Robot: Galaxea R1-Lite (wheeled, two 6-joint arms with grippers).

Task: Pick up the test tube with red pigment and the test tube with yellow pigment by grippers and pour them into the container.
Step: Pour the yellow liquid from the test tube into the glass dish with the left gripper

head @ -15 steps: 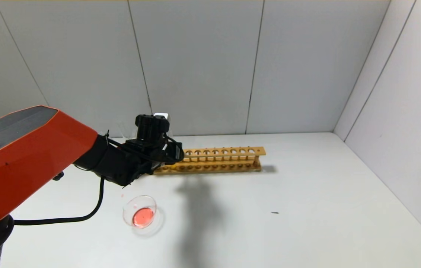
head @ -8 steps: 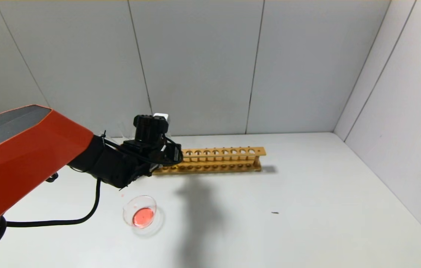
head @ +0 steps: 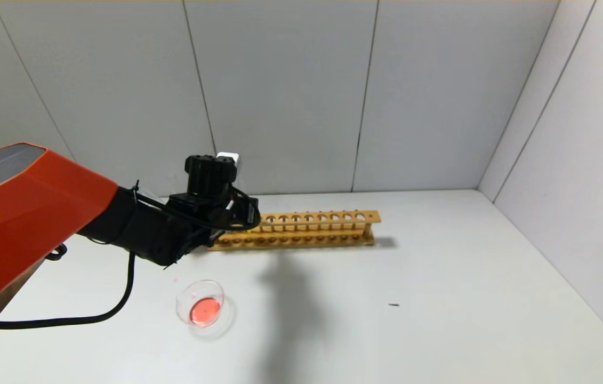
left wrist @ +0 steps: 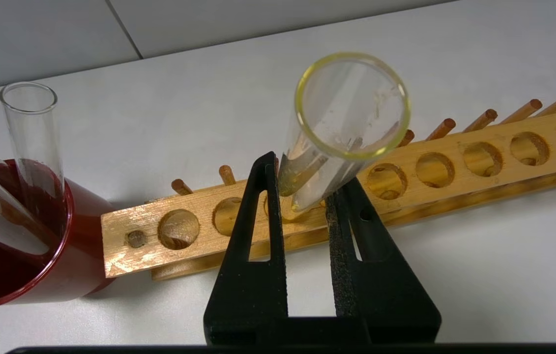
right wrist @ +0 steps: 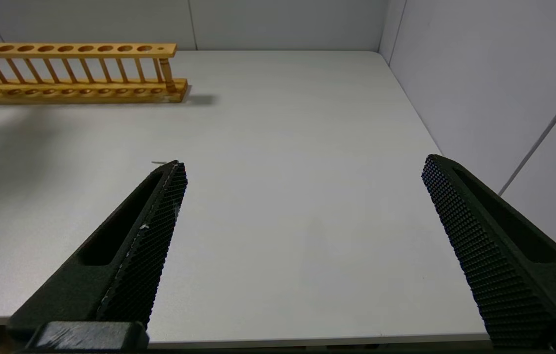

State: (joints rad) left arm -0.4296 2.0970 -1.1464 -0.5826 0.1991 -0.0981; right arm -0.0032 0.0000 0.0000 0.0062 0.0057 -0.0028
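Observation:
My left gripper [head: 245, 216] is at the left end of the wooden rack [head: 322, 226]. In the left wrist view it [left wrist: 307, 169] is shut on the test tube with yellow pigment [left wrist: 336, 142]. The tube is tilted, with yellow liquid at its bottom and its lower end at the rack's third hole. The container [head: 186, 298], a clear glass dish holding red liquid, sits on the table nearer me than the gripper. No tube with red liquid shows. My right gripper [right wrist: 305, 162] is open and empty above the table's front right part, out of the head view.
A dark red cup [left wrist: 76, 236] stands at the rack's [left wrist: 454, 162] left end, with two clear tubes [left wrist: 29, 128] leaning in it. The rack's other holes are empty. Grey walls stand behind and to the right. A small dark speck [head: 394, 305] lies on the table.
My left gripper has moved up and a little to the left, uncovering more of the rack's left end. The dish and rack have not moved.

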